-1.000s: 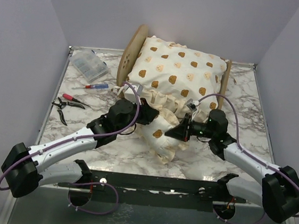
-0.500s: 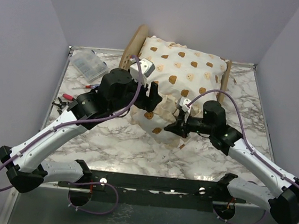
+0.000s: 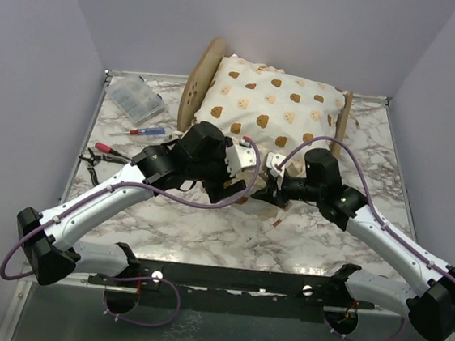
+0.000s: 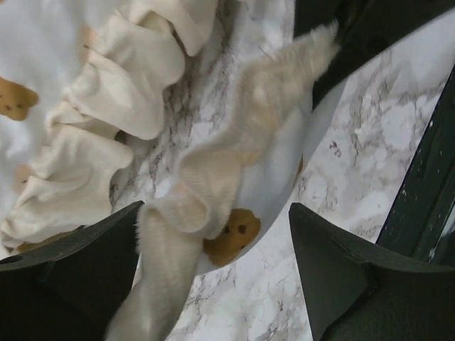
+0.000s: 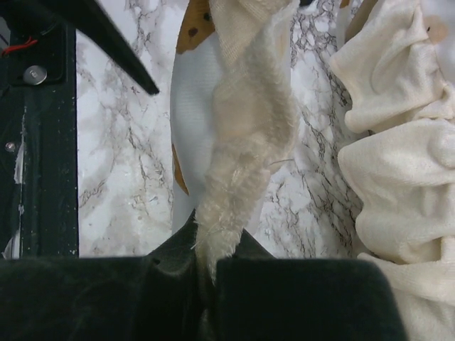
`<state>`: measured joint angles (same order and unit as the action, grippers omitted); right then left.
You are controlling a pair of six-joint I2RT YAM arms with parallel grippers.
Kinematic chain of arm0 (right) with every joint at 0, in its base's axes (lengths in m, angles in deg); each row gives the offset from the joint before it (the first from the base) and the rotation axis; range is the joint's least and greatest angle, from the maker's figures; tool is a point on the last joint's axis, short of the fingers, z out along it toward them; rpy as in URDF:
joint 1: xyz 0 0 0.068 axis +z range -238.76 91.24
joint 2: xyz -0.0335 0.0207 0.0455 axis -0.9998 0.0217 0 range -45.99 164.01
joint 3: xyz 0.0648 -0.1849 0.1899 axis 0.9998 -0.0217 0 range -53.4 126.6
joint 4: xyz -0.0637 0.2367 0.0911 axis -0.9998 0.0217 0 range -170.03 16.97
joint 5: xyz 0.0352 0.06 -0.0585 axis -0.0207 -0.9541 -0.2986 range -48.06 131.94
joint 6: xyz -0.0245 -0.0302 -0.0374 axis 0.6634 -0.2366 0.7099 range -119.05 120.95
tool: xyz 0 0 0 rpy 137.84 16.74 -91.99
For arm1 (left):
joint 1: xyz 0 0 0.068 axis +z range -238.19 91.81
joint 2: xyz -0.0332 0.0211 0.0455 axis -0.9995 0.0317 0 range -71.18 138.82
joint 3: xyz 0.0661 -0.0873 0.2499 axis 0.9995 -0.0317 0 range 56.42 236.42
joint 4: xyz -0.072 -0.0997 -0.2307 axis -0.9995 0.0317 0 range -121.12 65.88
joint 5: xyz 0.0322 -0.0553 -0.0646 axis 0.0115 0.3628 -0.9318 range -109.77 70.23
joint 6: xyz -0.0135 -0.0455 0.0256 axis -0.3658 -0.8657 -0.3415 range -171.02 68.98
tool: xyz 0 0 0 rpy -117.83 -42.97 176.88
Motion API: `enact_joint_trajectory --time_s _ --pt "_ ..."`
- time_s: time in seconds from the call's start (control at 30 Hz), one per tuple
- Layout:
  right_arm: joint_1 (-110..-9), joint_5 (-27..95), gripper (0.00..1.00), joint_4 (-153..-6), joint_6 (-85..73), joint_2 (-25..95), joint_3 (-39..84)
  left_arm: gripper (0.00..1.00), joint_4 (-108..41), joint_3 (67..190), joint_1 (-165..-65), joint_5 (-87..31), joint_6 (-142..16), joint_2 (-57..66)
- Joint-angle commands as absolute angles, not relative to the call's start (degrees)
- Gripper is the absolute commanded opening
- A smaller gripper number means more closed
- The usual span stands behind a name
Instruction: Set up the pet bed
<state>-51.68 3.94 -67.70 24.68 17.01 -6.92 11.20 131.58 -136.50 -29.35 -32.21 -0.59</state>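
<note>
The pet bed stands at the back of the table, its rounded headboard point(image 3: 199, 80) on the left and its low footboard point(image 3: 343, 127) on the right. A large bear-print cushion point(image 3: 271, 103) covers its base. Just in front, a small bear-print pillow point(image 3: 249, 194) hangs between both grippers. My right gripper point(image 3: 271, 193) is shut on the pillow's ruffle point(image 5: 242, 135), pinched at the fingertips point(image 5: 213, 261). My left gripper point(image 4: 213, 273) is open, its jaws wide on either side of the pillow's other ruffled edge point(image 4: 181, 206), which brushes the left finger point(image 4: 71, 277).
At the left lie a clear plastic parts box point(image 3: 136, 100), a red-and-blue screwdriver point(image 3: 145, 132) and red-handled pliers point(image 3: 103, 156). The cushion's ruffle point(image 5: 398, 142) hangs close behind the pillow. A black rail point(image 3: 232, 281) runs along the near edge. Walls close in the table.
The left gripper has opened and let go of the pillow, risen, then come back down around its edge. The right gripper has stayed shut on the pillow, holding it roughly in place.
</note>
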Motion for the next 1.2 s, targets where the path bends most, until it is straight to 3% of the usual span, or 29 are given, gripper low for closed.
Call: enact_joint_trajectory --time_s 0.0,0.1,0.13,0.27,0.3,0.33,0.4,0.47,0.6,0.87,1.03,1.17 --pt "-51.29 0.68 0.01 -67.39 26.53 16.91 -5.00 0.83 8.99 125.92 -136.27 -34.75 -24.21 -2.06" --pt "-51.24 -1.32 0.01 -69.26 25.04 16.35 -5.66 0.78 6.92 123.48 -136.35 -35.18 -24.26 -2.43" --pt "-51.30 -1.60 0.01 -69.77 24.43 16.05 -5.98 0.71 6.64 123.19 -136.31 -35.86 -24.48 -2.64" --pt "-51.31 0.90 0.04 -70.71 22.27 13.78 -7.58 0.17 5.74 124.15 -136.31 -36.45 -26.66 -4.01" --pt "-51.31 2.28 0.06 -70.60 21.53 12.90 -7.87 0.06 5.71 124.90 -136.34 -36.16 -27.24 -4.45" --pt "-51.30 4.33 0.11 -70.55 20.43 11.95 -8.09 0.00 5.72 125.81 -136.27 -35.54 -28.03 -4.92" --pt "-51.32 10.31 0.33 -70.51 16.87 9.54 -8.58 0.00 5.58 127.87 -136.27 -33.67 -29.65 -5.84" --pt "-51.36 17.45 0.61 -69.71 13.39 6.44 -8.62 0.00 5.02 130.53 -136.32 -30.74 -31.34 -6.46" --pt "-51.31 31.54 0.96 -69.58 5.07 -2.72 -8.75 0.00 0.57 136.65 -136.27 -16.65 -38.55 -6.20" --pt "-51.32 54.98 1.00 -65.27 -2.13 -15.77 -10.88 0.00 -8.14 146.14 -136.43 24.27 -44.65 5.15" --pt "-51.31 62.84 1.00 -62.37 -4.95 -19.85 -12.12 0.00 -18.20 147.73 -136.43 40.01 -42.55 13.63" --pt "-51.31 63.42 1.00 -62.57 -5.43 -21.93 -13.87 0.00 -28.57 149.12 -136.22 45.40 -40.21 21.06"
